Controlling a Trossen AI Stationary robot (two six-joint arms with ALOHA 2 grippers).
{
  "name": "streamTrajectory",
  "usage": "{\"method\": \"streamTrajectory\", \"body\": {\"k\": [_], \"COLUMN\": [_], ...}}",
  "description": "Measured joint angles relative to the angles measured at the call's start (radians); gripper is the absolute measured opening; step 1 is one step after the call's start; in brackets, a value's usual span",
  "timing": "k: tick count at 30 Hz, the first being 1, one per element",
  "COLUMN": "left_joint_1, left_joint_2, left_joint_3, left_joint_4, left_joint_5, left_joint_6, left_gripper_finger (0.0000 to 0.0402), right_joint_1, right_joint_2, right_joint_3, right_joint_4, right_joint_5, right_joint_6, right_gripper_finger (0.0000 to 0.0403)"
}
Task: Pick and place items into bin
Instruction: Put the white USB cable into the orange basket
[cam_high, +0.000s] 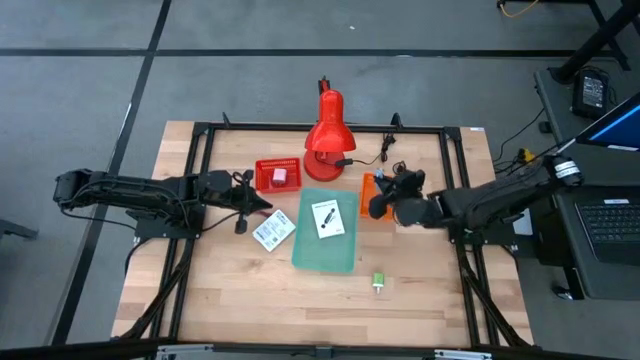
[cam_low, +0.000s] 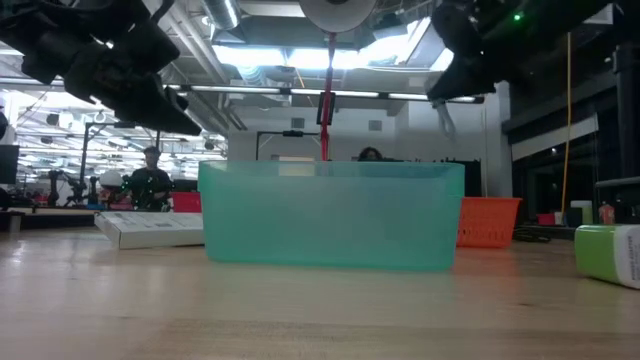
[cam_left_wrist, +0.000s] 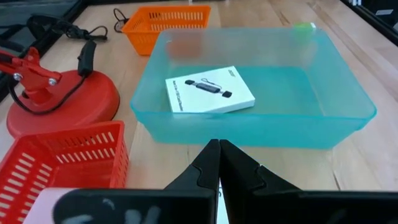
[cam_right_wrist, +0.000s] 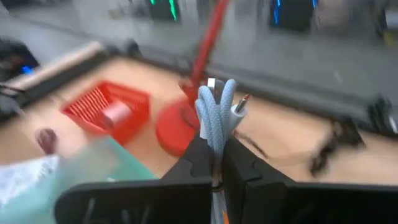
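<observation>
On the wooden table (cam_high: 210, 290) we see the teal bin (cam_high: 326, 233) near the middle, between both arms. The right gripper (cam_right_wrist: 214, 163) hovers just beside the bin's right edge, over the orange basket (cam_high: 369, 190); its fingers are pressed together on a looped blue-white cable (cam_right_wrist: 216, 115), which sticks up from between them. The left gripper (cam_left_wrist: 219, 163) sits just left of the bin, its two fingers pressed together with nothing visible between them.

Inside the bin lies one white printed card (cam_left_wrist: 209, 94), flat on the floor toward the lamp side. A second white card (cam_high: 272, 232) rests on the table just beside the bin's left edge, close under the left gripper. The red basket (cam_high: 278, 175) behind it holds a pink cube (cam_high: 280, 176). We cannot tell what, if anything, is in the orange basket, since the right gripper covers most of it from above. The red desk lamp (cam_high: 327, 140) stands behind the bin, between the two baskets. A green block (cam_high: 379, 282) lies on the table in front of the bin's right corner, apart from it.

From table height the bin's frosted wall hides its contents, and both grippers are cut off at the top edge. A person (cam_low: 150, 178) shows far off in the room.
</observation>
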Motion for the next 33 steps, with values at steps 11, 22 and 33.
{"method": "streamTrajectory", "body": {"k": [11, 22, 33], "left_joint_1": [0.000, 0.000, 0.000], "left_joint_2": [0.000, 0.000, 0.000], "left_joint_3": [0.000, 0.000, 0.000], "left_joint_4": [-0.023, -0.023, -0.041], "left_joint_5": [0.000, 0.000, 0.000], "left_joint_6": [0.000, -0.002, -0.001], "left_gripper_finger": [0.0005, 0.0005, 0.0005], "right_joint_1": [-0.122, -0.229, -0.234], "right_joint_2": [0.011, 0.150, 0.254], "right_joint_3": [0.139, 0.255, 0.265], "right_joint_4": [-0.326, -0.458, -0.483], "right_joint_5": [-0.298, -0.460, -0.519], "right_joint_6": [0.206, 0.185, 0.236], "right_gripper_finger": [0.0000, 0.0000, 0.0000]}}
